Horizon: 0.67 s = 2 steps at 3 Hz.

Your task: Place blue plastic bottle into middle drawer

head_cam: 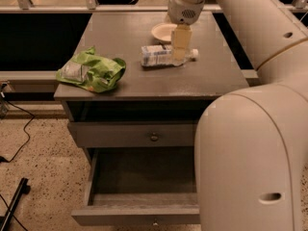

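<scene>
You see a grey cabinet (144,83) on speckled floor (38,177), dark recess behind, black cable (30,123) at left, warm dim light, gripper (180,56) over the cabinet's far side.

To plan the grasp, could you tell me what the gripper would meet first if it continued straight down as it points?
Probably the small clear plastic bottle with the blue-and-white label, lying on the grey cabinet top: the gripper points down over its capped end, though depth is unclear.
</scene>
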Motion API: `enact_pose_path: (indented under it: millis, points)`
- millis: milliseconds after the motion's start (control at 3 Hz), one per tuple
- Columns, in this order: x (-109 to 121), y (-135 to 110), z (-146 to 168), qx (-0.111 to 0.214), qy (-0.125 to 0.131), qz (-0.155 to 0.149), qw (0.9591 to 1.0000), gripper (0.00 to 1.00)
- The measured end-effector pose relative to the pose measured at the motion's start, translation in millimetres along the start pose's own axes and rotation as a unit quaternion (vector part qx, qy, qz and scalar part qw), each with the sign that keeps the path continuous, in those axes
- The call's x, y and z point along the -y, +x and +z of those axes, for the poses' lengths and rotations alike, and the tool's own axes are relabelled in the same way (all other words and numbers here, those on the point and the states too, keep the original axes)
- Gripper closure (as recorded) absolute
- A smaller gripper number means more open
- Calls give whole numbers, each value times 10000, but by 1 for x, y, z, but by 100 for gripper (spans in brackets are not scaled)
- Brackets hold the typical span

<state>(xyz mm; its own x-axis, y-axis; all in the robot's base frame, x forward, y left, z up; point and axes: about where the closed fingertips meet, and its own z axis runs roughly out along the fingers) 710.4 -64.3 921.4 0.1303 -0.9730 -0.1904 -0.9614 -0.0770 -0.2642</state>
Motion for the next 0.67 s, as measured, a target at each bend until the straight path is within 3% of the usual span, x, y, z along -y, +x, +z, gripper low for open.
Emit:
enact_pose_path:
  millis: [667]
  points:
    - [-2,-11,45,0,-387,-233,9990,0]
